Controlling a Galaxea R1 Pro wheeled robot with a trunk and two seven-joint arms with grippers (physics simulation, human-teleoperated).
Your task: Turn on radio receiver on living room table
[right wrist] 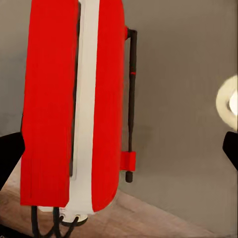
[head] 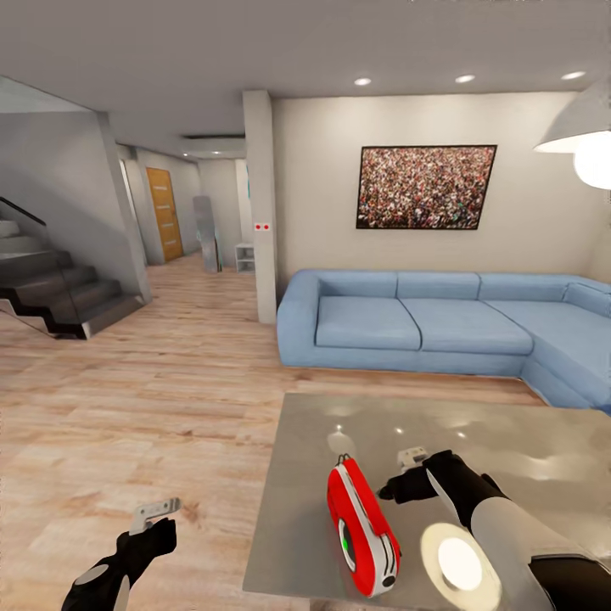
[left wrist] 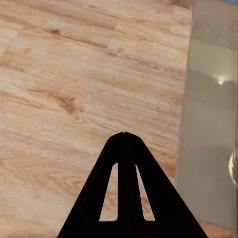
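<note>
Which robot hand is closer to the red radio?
Right. The right gripper hovers over the table just beside the red radio. The left gripper hangs over the wood floor, farther off.

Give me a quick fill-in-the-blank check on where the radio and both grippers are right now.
1. The radio receiver stands on the grey ____.
2. The radio's body is bright ____ with a white band.
3. The right gripper hovers over the table just beside the ____.
4. The left gripper hangs over the wood ____, off the table's edge.

Missing words: table; red; radio; floor
</note>
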